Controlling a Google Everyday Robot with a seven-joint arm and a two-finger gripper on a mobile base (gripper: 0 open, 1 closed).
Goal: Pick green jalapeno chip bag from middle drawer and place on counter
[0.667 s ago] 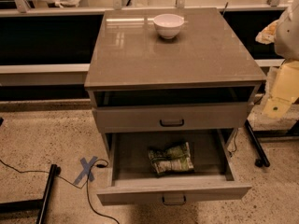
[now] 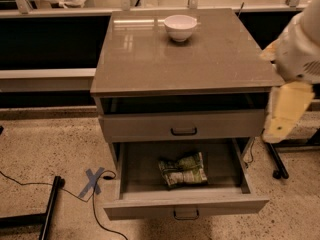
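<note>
The green jalapeno chip bag [image 2: 183,170] lies crumpled on the floor of the open middle drawer [image 2: 185,206], near its centre. The drawer is pulled out towards me, with its dark loop handle at the front. The drawer above [image 2: 183,126] is closed. The counter [image 2: 185,59] is the glossy grey-brown top of the cabinet. My gripper [image 2: 281,126], cream-coloured below a white arm, hangs at the right edge of the view, beside the cabinet's right front corner. It is above and to the right of the bag and holds nothing that I can see.
A white bowl [image 2: 180,27] stands at the back centre of the counter. A blue tape cross [image 2: 92,181] and black cables lie on the speckled floor at left. A black stand leg [image 2: 50,206] is at lower left, another [image 2: 276,161] at right. A rail and shelf run behind the cabinet.
My arm and gripper have moved a little left and down, further into view beside the cabinet. The bag, drawer and bowl have not moved.
</note>
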